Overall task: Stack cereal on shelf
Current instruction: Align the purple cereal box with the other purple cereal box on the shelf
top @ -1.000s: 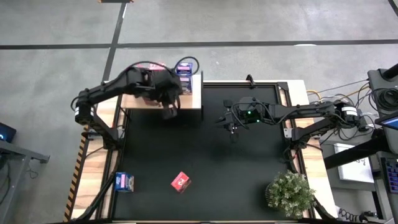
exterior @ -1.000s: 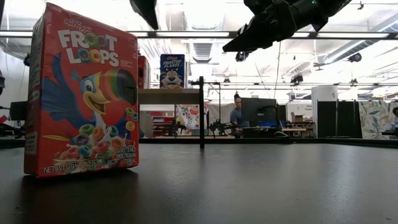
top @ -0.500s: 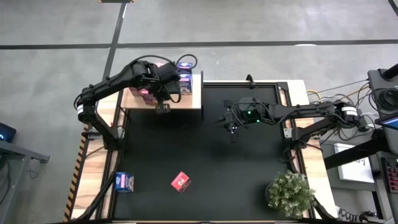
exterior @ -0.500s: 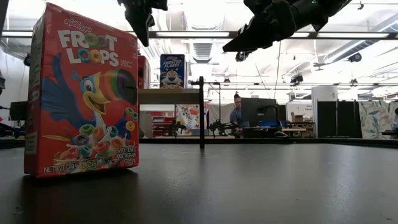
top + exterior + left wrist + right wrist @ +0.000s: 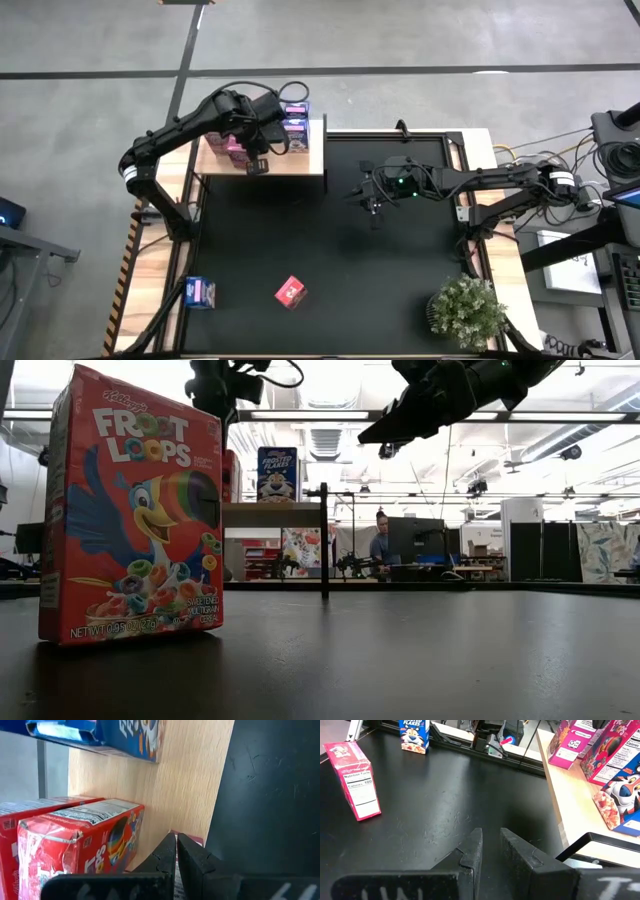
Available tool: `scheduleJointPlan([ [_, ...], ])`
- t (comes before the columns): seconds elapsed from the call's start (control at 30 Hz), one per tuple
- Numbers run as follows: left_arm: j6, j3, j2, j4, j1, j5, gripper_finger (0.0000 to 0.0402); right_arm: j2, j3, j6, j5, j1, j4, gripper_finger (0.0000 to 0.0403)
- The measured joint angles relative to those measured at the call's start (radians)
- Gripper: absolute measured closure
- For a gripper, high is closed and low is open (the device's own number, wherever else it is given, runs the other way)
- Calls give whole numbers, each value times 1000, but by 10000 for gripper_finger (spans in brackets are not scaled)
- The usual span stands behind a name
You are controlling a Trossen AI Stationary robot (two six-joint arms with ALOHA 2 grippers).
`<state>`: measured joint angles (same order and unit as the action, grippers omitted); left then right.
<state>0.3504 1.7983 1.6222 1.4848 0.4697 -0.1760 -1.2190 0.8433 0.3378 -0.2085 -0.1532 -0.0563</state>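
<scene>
From above, the shelf [image 5: 300, 160] stands at the far left corner of the table. Red and blue cereal boxes stand on it under the left gripper [image 5: 258, 166], which hovers above its front edge. Two boxes wait near the front edge of the mat: a red box [image 5: 291, 292] and a blue box [image 5: 201, 292]. The right gripper [image 5: 372, 205] hangs over the middle of the mat.

At table height, the red box [image 5: 130, 510] stands upright, long axis vertical, its printed front toward this camera. It looks like thin cardboard (light, easy to dent), so I would pinch it gently across the narrow sides, near the top.

In the left wrist view, the fingers [image 5: 167, 852] are pressed nearly together and hold nothing; a red box [image 5: 80, 845] stands beside them on the wood.

In the right wrist view, the fingers [image 5: 474, 851] leave a narrow gap, holding nothing; the red box [image 5: 353, 779] shows its nutrition panel.
</scene>
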Motion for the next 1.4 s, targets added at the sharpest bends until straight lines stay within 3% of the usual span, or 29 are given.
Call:
scheduleJointPlan([
  [1.4,-57,-17,-35,77,58,-26,402,0,0,-16,0,0,0,344],
])
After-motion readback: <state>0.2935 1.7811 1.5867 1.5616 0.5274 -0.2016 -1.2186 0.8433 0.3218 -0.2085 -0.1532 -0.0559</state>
